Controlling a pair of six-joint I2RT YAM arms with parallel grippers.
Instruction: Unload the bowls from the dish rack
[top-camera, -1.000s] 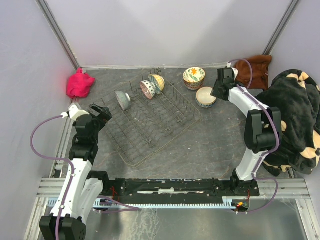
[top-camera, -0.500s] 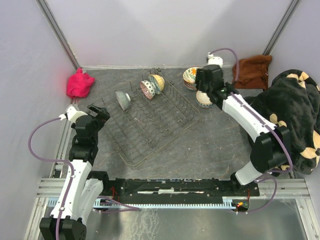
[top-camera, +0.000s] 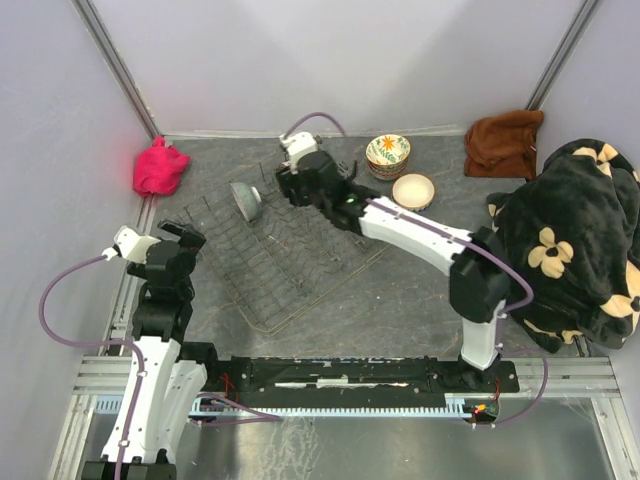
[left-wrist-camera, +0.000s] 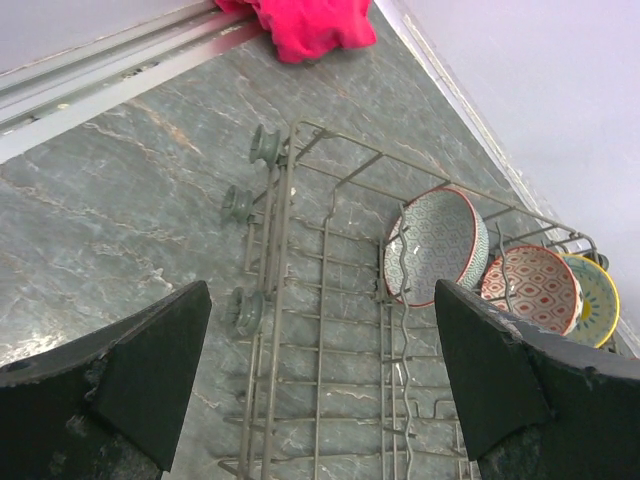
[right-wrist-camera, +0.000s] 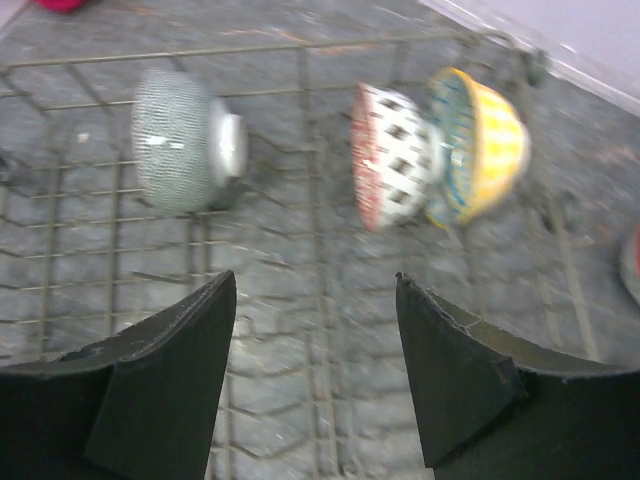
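The dark wire dish rack lies in the middle of the table. A grey bowl stands on edge at its far left. My right gripper is open above the rack's far end and hides the other racked bowls from the top view. The right wrist view shows the grey bowl, a red patterned bowl and a yellow bowl beyond the open gripper. My left gripper is open and empty at the rack's left edge. Its wrist view shows the same bowls: grey, red, yellow.
A stack of floral bowls and a single bowl stand on the table at the back right. A pink cloth lies at the back left, a brown cloth at the back right, a black flowered blanket along the right.
My right arm has swung left from the single bowl at the back right to above the rack's far end. My left arm has drawn back a little to the near left.
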